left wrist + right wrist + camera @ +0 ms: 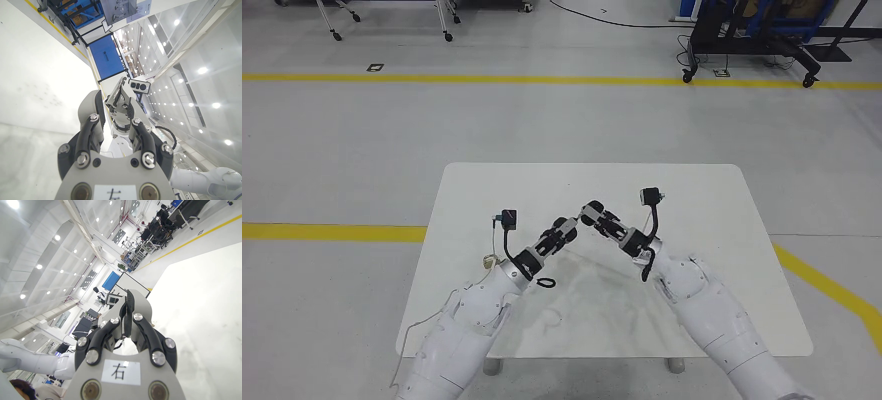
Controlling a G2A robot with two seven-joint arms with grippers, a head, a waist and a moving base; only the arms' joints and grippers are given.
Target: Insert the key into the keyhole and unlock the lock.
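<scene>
Above the middle of the white tabletop (712, 200) the two tools met almost tip to tip, the left tool (564, 231) just left of and nearer than the right tool (593, 213). The left tool stood partly open, its ribbed pads (99, 108) apart and holding nothing, with the right tool facing it just beyond the gap. The right tool was closed, its pads (129, 311) pressed together; whether the key sat pinched between them I could not tell, nor where the lock lay
</scene>
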